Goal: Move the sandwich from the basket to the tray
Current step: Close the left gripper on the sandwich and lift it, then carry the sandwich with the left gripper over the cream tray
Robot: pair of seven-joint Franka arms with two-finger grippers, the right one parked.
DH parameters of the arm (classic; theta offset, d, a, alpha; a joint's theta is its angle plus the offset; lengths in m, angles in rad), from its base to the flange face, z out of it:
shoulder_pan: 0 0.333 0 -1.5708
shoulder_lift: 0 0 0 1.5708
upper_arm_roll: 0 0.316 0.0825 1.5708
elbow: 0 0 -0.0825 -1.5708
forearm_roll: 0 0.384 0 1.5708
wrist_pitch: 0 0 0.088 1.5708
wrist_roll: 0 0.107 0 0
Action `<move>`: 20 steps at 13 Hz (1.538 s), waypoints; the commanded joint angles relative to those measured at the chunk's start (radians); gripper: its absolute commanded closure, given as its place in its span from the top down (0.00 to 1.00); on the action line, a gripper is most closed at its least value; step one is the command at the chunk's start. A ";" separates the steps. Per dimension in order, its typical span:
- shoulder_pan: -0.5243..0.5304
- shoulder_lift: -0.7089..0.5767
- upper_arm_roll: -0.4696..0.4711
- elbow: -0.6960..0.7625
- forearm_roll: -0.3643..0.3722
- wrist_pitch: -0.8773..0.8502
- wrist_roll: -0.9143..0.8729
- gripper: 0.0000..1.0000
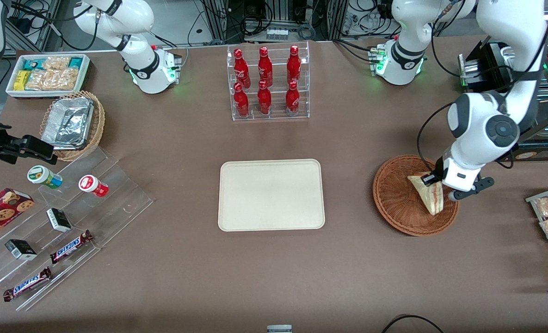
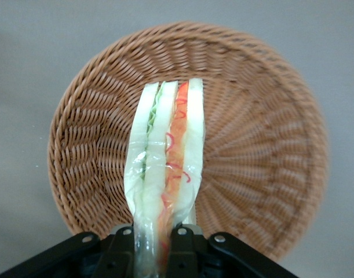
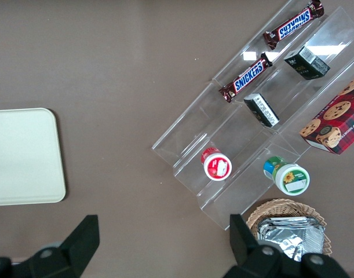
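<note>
The sandwich (image 2: 165, 168) is pinched at one end between the fingers of the left gripper (image 1: 435, 182), over the basket (image 1: 396, 196); whether it has lifted clear of the weave I cannot tell. In the wrist view the wedge stands on edge, with its red and green layers facing the camera and most of its length sticking out past the fingertips. That overhang is the likely trouble: a soft wrapped wedge held by one end could sag, twist or slip out during the carry. It could also catch the basket's raised rim and drag the light wicker along. The tray (image 1: 271, 194) lies well apart from the basket, toward the parked arm's end of the table, with nothing on it
</note>
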 commanded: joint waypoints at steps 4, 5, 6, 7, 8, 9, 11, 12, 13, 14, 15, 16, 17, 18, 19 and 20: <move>-0.193 0.038 -0.040 0.158 0.018 -0.125 -0.028 0.00; -0.240 0.061 -0.040 0.178 0.018 -0.125 -0.030 0.00; -0.291 0.092 -0.040 0.207 0.018 -0.125 -0.039 0.00; -0.329 0.122 -0.040 0.231 0.018 -0.125 -0.077 0.00; -0.375 0.167 -0.039 0.272 0.023 -0.125 -0.128 0.00; -0.420 0.210 -0.039 0.315 0.026 -0.125 -0.163 0.00; -0.484 0.276 -0.039 0.392 0.049 -0.125 -0.231 0.00; -0.518 0.315 -0.039 0.440 0.064 -0.127 -0.248 0.00; -0.547 0.355 -0.039 0.484 0.070 -0.142 -0.261 0.00; -0.572 0.389 -0.039 0.529 0.073 -0.158 -0.271 0.00; -0.590 0.424 -0.037 0.575 0.075 -0.171 -0.277 0.00; -0.616 0.455 -0.036 0.608 0.081 -0.181 -0.292 0.00; -0.629 0.478 -0.036 0.632 0.104 -0.182 -0.310 0.00; -0.632 0.498 -0.036 0.648 0.130 -0.184 -0.320 0.00; -0.642 0.515 -0.036 0.658 0.144 -0.184 -0.323 0.00; -0.653 0.535 -0.036 0.676 0.147 -0.184 -0.323 0.00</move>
